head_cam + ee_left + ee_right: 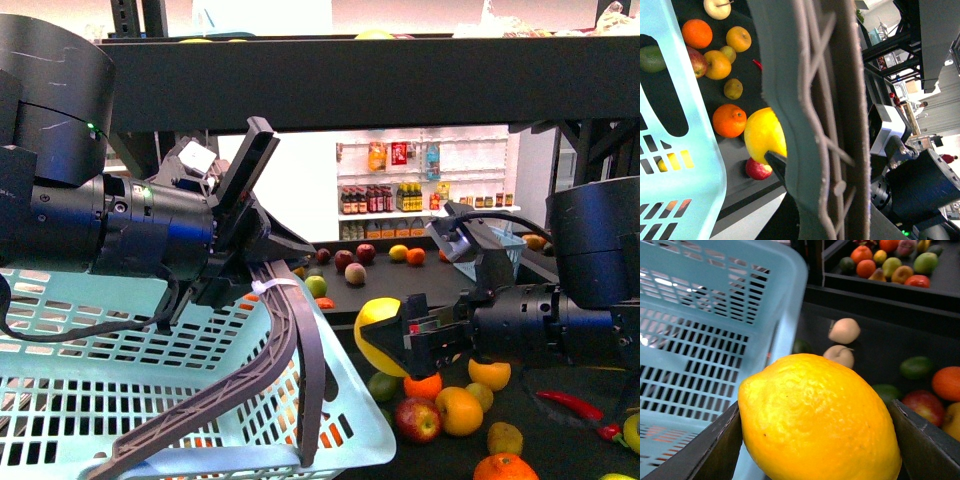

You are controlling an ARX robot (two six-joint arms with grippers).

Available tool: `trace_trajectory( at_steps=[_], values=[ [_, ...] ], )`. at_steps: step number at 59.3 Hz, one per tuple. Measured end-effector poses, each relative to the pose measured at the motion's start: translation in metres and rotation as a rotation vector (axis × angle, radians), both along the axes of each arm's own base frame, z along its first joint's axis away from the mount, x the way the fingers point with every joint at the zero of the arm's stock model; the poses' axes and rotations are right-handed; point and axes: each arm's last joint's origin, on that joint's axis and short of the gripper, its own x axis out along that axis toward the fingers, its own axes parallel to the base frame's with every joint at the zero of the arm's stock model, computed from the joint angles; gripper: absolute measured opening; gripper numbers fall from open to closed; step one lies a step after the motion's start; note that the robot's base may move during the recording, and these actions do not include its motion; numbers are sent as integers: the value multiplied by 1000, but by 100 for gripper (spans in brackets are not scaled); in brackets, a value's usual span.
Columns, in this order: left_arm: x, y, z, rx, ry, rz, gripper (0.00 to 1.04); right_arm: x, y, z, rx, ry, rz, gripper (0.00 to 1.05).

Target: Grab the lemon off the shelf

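Yellow lemon (pixel 375 335) clamped in your right gripper (pixel 408 338), clear of the shelf (pixel 560 445) (pick nearly done); left gripper (pixel 262 228) clasps the basket handle (pixel 290 350).

The bright yellow, dimpled lemon (pixel 378 335) sits clamped in the right pincer (pixel 408 338), lifted above the dark lower deck of the black shelf (pixel 400 92).

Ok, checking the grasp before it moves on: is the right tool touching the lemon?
Touching. The right wrist view shows the lemon wedged between both fingers of the right tool, with no gap at either side.
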Motion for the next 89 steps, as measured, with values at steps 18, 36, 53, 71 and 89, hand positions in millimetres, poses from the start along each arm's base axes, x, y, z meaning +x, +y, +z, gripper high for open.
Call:
trace_trajectory(
  at_steps=[18, 36, 53, 71, 89],
  values=[
    [0, 0, 0, 0, 0, -1, 8, -29, 27, -4, 20, 49, 65, 80],
    [0, 0, 0, 0, 0, 0, 8, -44, 45, -15, -1, 82, 93, 80],
    [0, 0, 0, 3, -4, -2, 8, -46, 58, -24, -32, 83, 92, 80],
    [0, 0, 0, 3, -3, 0, 8, -48, 63, -27, -44, 93, 99, 97],
    [0, 0, 0, 4, -4, 1, 8, -48, 63, -27, -46, 96, 94, 97]
  ],
)
